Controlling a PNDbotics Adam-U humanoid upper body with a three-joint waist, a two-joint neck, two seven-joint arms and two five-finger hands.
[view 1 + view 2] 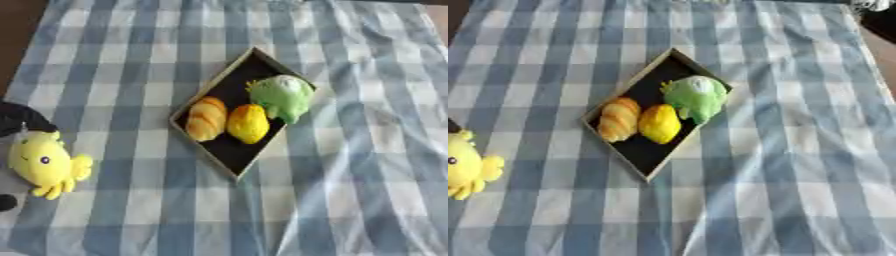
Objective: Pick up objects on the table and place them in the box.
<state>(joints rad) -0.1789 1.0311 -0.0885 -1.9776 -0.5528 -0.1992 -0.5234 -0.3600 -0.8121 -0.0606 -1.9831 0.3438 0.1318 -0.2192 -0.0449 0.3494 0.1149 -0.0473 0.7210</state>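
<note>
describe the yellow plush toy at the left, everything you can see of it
The yellow plush toy looks soft, with a round body, a dark eye and stubby limbs at its lower edge. It sits at the left edge of the checked cloth, outside the box. A black shape, probably the left hand, touches its top.

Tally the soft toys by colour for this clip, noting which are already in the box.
Yellow: 2, a yellow round toy in the box, and a yellow plush outside at the left hand.
Green: 1, green plush, in the box.
Orange-tan: 1, striped bread-like toy, in the box.
Total: 4.
</note>
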